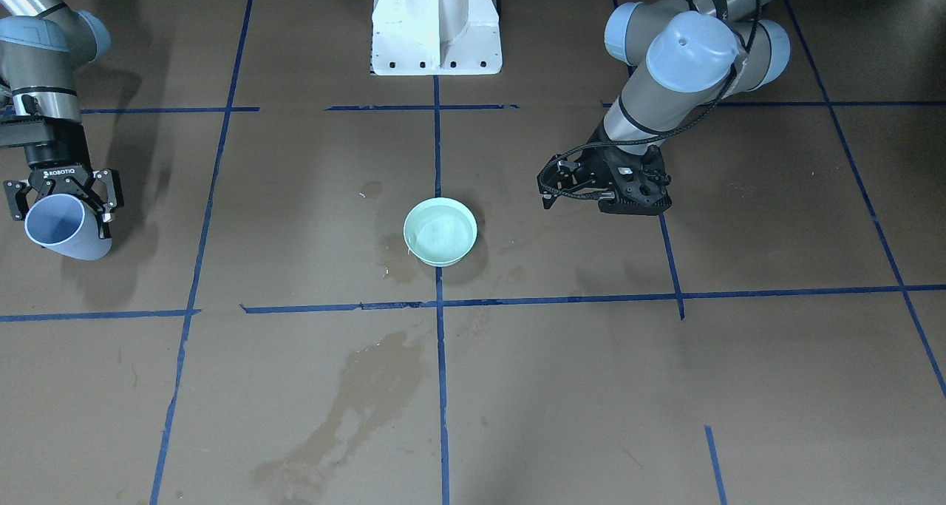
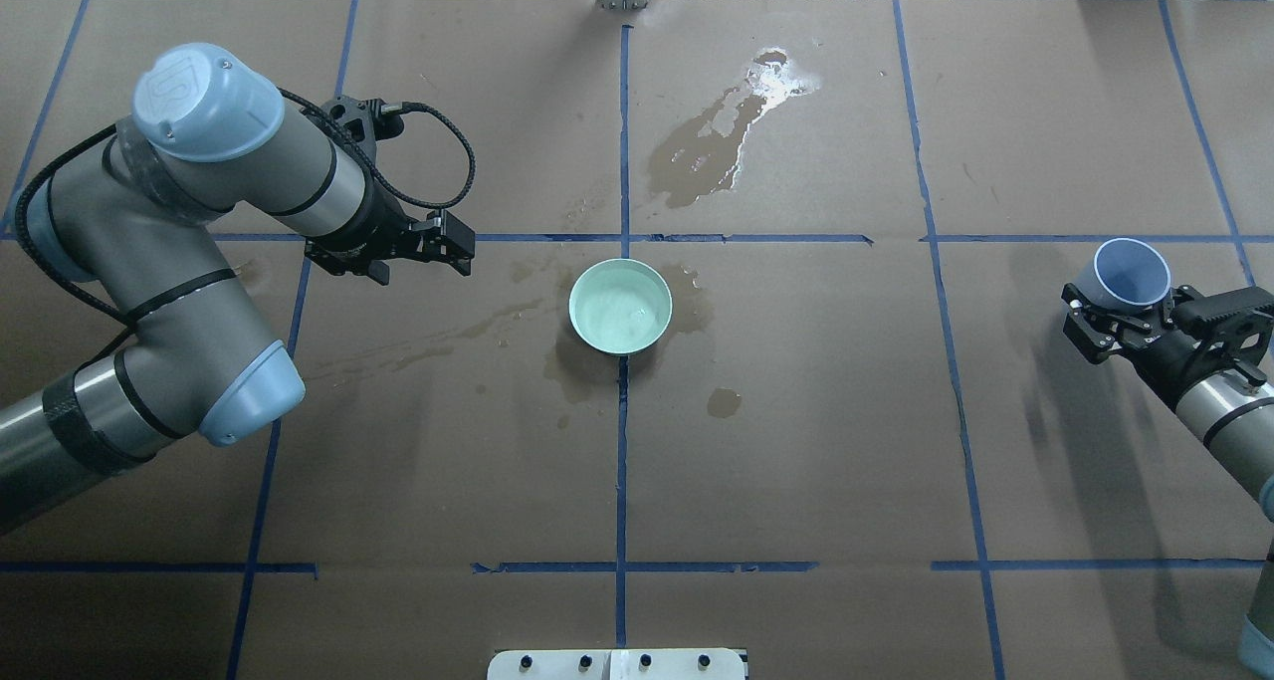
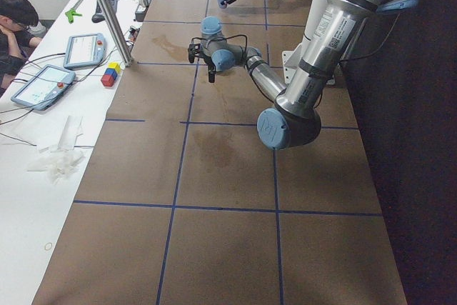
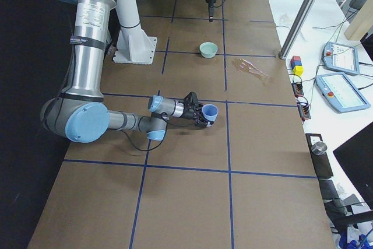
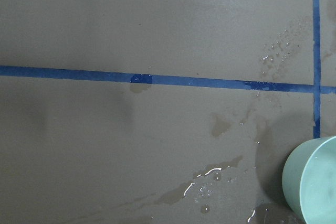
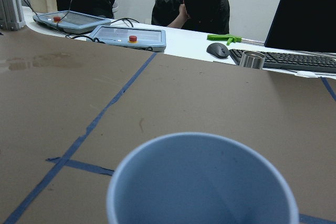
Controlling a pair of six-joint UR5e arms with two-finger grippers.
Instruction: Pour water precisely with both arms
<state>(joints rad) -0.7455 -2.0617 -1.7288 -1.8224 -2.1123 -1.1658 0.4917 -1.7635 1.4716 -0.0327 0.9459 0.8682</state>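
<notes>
Bowl (image 5: 313,179) cut off at L-wrist cam corner; cup (image 6: 199,182) btm cropped; left tool (image 2: 453,250) jaws unclear

Water (image 2: 622,312) sits in the mint bowl (image 2: 573,312) dead centre of the overhead view, clear with pale whitish ripples on top. Left arm (image 2: 169,292) comes in from the left edge, elbow folded back, and its gripper (image 2: 453,247) hangs just left of the bowl, not touching it. Right arm (image 2: 1224,406) is way over at the right edge, and its gripper (image 2: 1125,307) is clamped around an upright blue cup (image 2: 1132,270) with the mouth facing up.
</notes>
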